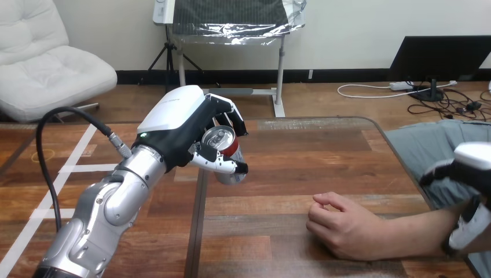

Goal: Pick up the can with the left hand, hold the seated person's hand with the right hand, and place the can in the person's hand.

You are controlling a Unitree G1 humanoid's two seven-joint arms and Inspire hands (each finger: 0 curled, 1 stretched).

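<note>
My left hand [173, 124] is raised above the table's middle, its fingers and thumb curled round a silver and red can [223, 145] that tilts with its top toward me. The person's hand [341, 226] rests on the table at the lower right, loosely closed and knuckles up, apart from the can. At the right edge my right hand [472, 168] sits over the person's forearm [417, 231], with one white finger [465, 229] curled down across it.
The wooden table [301, 168] spreads under both hands, and its rounded far corner lies at the upper right. The person's knee [428, 145] shows beyond the table's right edge.
</note>
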